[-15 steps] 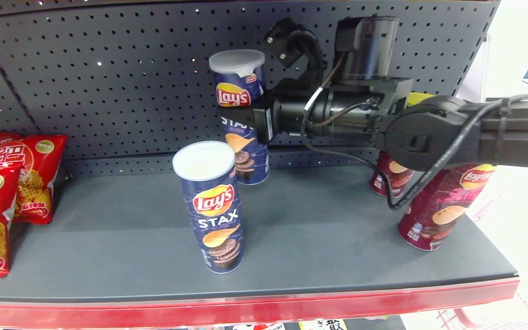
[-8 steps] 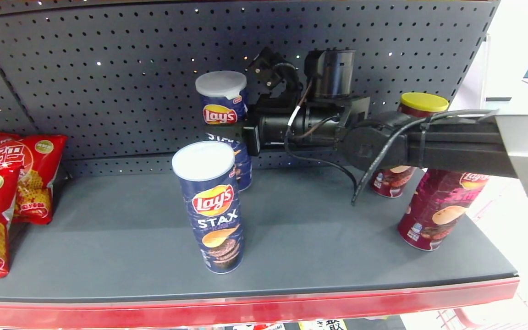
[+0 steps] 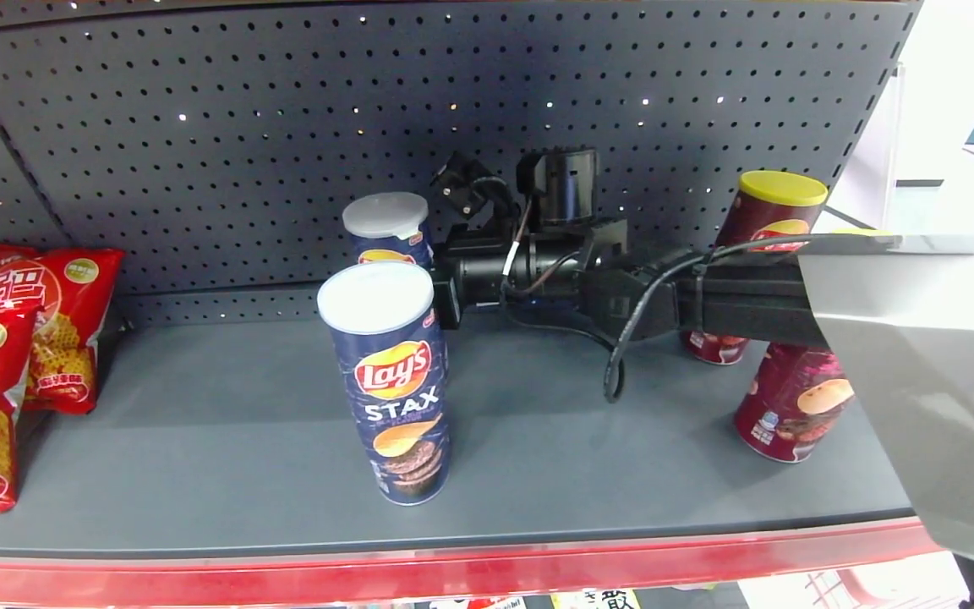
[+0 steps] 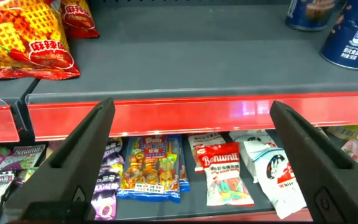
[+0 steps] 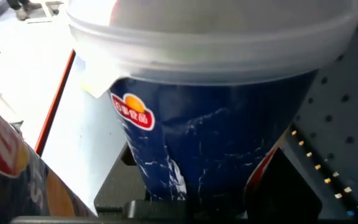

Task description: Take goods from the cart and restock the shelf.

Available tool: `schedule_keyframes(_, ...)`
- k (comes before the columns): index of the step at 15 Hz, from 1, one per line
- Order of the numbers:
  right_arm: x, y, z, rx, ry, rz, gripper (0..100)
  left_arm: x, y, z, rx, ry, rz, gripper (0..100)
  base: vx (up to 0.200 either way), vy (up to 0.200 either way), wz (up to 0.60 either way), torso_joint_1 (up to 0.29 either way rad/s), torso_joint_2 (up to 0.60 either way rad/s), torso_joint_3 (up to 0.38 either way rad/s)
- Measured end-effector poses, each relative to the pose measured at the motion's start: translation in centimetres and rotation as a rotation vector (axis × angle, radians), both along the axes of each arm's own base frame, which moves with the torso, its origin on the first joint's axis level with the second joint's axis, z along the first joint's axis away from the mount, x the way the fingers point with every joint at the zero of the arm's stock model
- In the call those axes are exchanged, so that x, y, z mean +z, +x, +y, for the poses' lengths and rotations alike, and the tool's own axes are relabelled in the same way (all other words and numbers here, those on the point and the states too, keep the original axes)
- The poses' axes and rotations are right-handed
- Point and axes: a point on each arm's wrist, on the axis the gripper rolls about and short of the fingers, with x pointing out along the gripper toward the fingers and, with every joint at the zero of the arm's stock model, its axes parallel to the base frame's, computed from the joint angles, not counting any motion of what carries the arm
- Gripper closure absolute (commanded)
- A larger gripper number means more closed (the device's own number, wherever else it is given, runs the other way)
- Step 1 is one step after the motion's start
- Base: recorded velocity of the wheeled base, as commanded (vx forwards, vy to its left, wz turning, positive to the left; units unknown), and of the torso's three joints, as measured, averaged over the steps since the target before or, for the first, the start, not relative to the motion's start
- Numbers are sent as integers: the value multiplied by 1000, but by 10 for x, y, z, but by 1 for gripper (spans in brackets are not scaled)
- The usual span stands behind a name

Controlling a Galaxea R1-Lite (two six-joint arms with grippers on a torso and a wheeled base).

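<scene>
In the head view, your right gripper (image 3: 440,288) sits at the centre of the frame, close to the pegboard back (image 3: 242,127), clamped on the blue chip can (image 3: 385,228). That can stands upright at the back of the shelf (image 3: 199,440). A second blue can (image 3: 394,381) stands directly in front of it, lower in the frame, and hides the held can's lower half. You cannot tell from here whether its base touches the shelf. The right wrist view gives you what the head view lacks: the held can's clear lid (image 5: 216,37) and blue wall seen close up, with the dark gripper parts pressed to either side.

Your left gripper (image 4: 191,109) hangs with its fingers (image 4: 73,168) wide apart and nothing between them. Its wrist view faces the shelf's red front edge (image 4: 185,115) and also takes in the lower shelf's sweet packets (image 4: 151,168).

At the right of the head frame, two red cans stand near the arm: a yellow-lidded one (image 3: 770,220) at the back and another (image 3: 791,402) nearer the front, partly covered by the arm. Two red snack bags (image 3: 56,330) lean at the far left, well apart from the cans.
</scene>
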Motion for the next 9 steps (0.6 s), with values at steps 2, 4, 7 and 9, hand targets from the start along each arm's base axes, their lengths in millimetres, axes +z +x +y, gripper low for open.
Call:
schedule_keyframes(2, -5, 3, 1, -2, 0, 17, 100, 0, 0, 0, 0, 0, 0, 0, 0, 0, 0, 0, 0, 0)
schedule_keyframes(4, -9, 6, 3, -6, 1, 41, 100, 0, 0, 0, 0, 0, 0, 0, 0, 0, 0, 0, 0, 0)
schedule_keyframes(7, -16, 8, 5, -11, -3, 80, 100, 0, 0, 0, 0, 0, 0, 0, 0, 0, 0, 0, 0, 0)
schedule_keyframes(9, -19, 9, 6, -12, -6, 99, 100, 0, 0, 0, 0, 0, 0, 0, 0, 0, 0, 0, 0, 0)
